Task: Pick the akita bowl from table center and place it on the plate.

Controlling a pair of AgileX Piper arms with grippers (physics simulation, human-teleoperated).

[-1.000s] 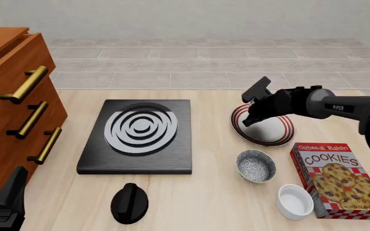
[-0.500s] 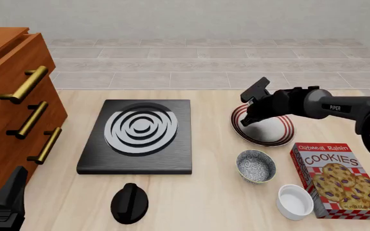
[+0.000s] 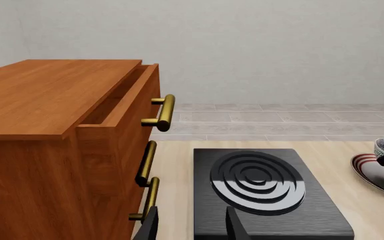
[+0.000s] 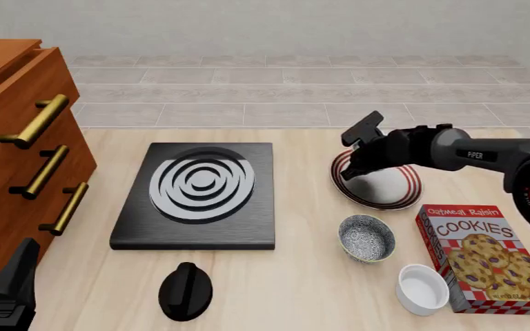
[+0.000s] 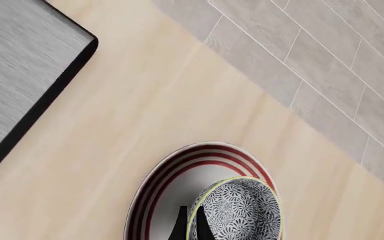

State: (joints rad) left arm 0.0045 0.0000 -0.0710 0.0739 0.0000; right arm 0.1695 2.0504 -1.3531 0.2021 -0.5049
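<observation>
The akita bowl (image 5: 240,212), small and dark-speckled, is over the plate (image 5: 153,192), whose white rim carries red stripes. My right gripper (image 5: 190,226) is shut on the bowl's rim, one finger inside and one outside. Whether the bowl touches the plate I cannot tell. In the front view the right gripper (image 4: 355,165) hangs over the left side of the plate (image 4: 403,187) and hides the bowl. The left wrist view catches a sliver of the bowl (image 3: 383,146) above the plate (image 3: 377,172). My left gripper (image 3: 192,229) is open at the near left, holding nothing.
A second speckled bowl (image 4: 367,237), a plain white bowl (image 4: 422,288) and a cookies box (image 4: 488,258) stand in front of the plate. A black stove plate (image 4: 197,194) and its knob (image 4: 185,290) lie mid-table. A wooden drawer cabinet (image 4: 21,158) fills the left.
My right gripper has shifted slightly to the left over the plate, still shut on the bowl. The left arm has stayed where it was.
</observation>
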